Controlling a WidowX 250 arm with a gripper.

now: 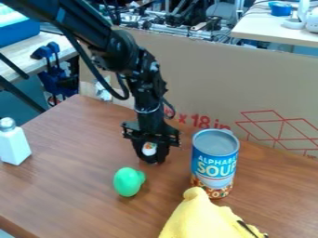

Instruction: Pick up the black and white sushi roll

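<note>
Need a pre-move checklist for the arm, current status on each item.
1. Gripper apart from soup can: ok, gap visible between them.
2. Soup can upright: ok.
3. Green object apart from gripper: ok, it lies on the table nearer the camera.
4. Small white-and-orange item at the gripper, grasp confirmed: cannot tell.
5. Yellow soft item free of soup can: cannot tell, it overlaps the can's base in view.
6. White shaker upright: ok, at the left edge, well away from the gripper.
</note>
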